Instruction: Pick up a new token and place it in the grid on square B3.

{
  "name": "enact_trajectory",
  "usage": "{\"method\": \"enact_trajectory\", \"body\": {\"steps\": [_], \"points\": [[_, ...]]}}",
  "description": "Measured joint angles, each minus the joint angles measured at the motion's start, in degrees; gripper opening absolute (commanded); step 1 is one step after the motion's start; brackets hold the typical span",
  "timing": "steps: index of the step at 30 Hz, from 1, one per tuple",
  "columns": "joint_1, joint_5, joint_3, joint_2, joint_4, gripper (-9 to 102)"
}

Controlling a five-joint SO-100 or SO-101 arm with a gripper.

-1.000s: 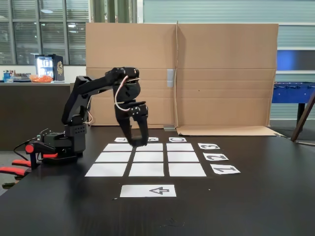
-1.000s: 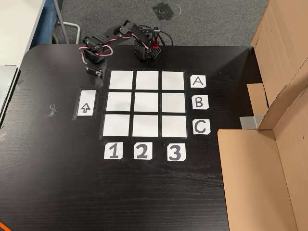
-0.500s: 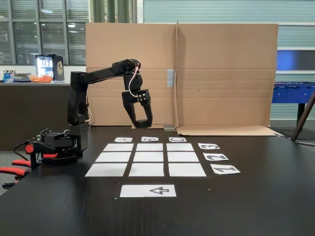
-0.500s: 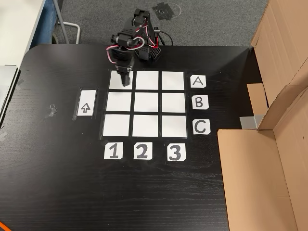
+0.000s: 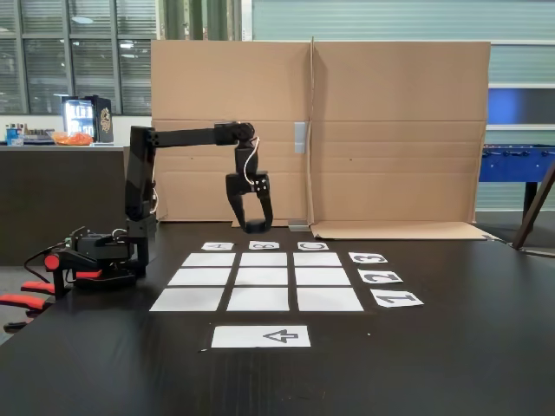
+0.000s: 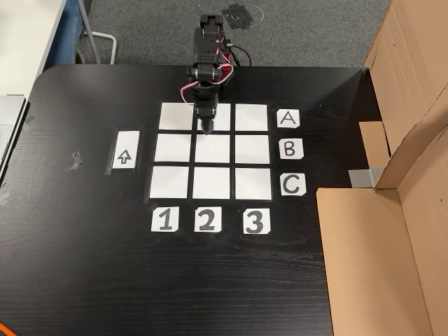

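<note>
Presently the end effector [image 5: 254, 226] hangs high over the grid [image 6: 175, 182], near its A row [image 6: 206, 126], apparently closed on the token [image 5: 255, 227], carried clear of the sheets; square B3 [image 6: 252, 149], right, lies bare on the tabletop [image 6: 84, 266]

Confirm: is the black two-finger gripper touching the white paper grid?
Apart. The fixed side view shows the gripper hanging above the grid, brown cardboard visible behind it.

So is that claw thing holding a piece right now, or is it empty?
Holding one, it seems: the gripper hangs shut above the grid with a dark token between its fingertips.
</note>
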Motion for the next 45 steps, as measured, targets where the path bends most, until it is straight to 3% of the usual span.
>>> {"method": "enact_trajectory", "body": {"steps": [25, 45], "points": [[-21.2, 4.0, 1.1, -11.5, -4.9, -1], [-20.3, 3.5, -10.2, -20.9, -4.8, -1]]}}
